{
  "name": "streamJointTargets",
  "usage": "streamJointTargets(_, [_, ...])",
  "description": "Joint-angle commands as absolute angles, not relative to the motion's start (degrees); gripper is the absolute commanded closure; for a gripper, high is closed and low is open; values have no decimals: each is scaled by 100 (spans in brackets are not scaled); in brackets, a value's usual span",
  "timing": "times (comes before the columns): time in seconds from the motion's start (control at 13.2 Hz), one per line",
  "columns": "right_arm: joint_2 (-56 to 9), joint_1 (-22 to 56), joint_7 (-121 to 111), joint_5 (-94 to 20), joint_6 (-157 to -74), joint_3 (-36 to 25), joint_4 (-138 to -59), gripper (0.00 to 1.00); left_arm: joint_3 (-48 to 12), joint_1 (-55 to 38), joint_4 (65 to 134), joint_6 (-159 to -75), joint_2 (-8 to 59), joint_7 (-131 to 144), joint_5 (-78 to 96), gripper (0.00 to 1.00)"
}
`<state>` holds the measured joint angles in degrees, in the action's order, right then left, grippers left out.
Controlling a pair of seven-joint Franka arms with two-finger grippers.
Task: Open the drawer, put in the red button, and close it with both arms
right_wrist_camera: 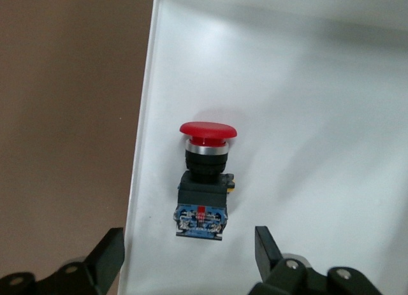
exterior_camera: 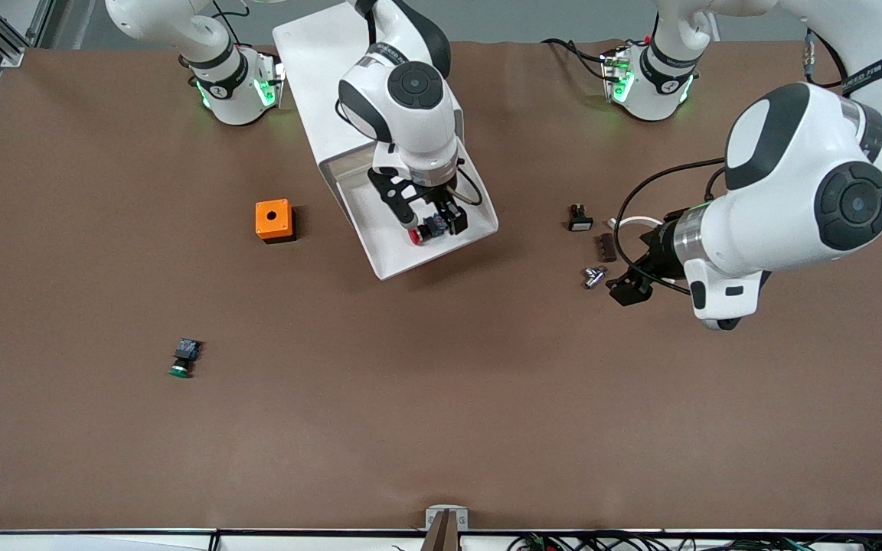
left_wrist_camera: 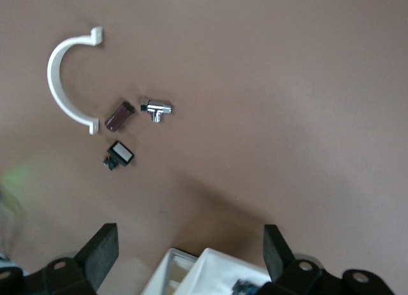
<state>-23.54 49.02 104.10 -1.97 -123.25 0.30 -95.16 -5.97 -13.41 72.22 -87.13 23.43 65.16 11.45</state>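
Observation:
The top drawer (exterior_camera: pixel 377 229) stands pulled out of the white cabinet (exterior_camera: pixel 311 69) toward the front camera. The red button (exterior_camera: pixel 422 232) lies on its side in the drawer, near the drawer's front edge. My right gripper (exterior_camera: pixel 433 224) hangs just over it, open. In the right wrist view the button (right_wrist_camera: pixel 204 174) rests on the white drawer floor (right_wrist_camera: pixel 306 116), apart from the open right gripper (right_wrist_camera: pixel 188 244). My left gripper (exterior_camera: pixel 628 289) is open and empty over the table toward the left arm's end. In the left wrist view it (left_wrist_camera: pixel 189 239) frames a corner of the drawer (left_wrist_camera: pixel 210 269).
An orange box (exterior_camera: pixel 273 220) sits beside the drawer toward the right arm's end. A green button (exterior_camera: pixel 183 360) lies nearer the front camera. A black switch (exterior_camera: pixel 579 218), brown piece (exterior_camera: pixel 605 246), chrome fitting (exterior_camera: pixel 594 275) and white curved clip (left_wrist_camera: pixel 60 91) lie by the left gripper.

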Motion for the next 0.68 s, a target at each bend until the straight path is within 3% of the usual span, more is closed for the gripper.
streamJointTargets(0.0, [-2391, 4826, 9577, -123, -11780, -53, -9054, 0, -729, -1345, 7470, -8684, 2040, 5829, 880, 0])
streamJointTargets(0.3, [-2190, 3914, 6836, -123, -10435, -70, -8491, 0, -1650, -1345, 7751, -8858, 2082, 5520, -384, 0])
streamJointTargets(0.6, [-1697, 2412, 3383, -71, -9915, -88, -8482, 0, -1854, -1389, 8094, -9798, 2354, 4828, -518, 0])
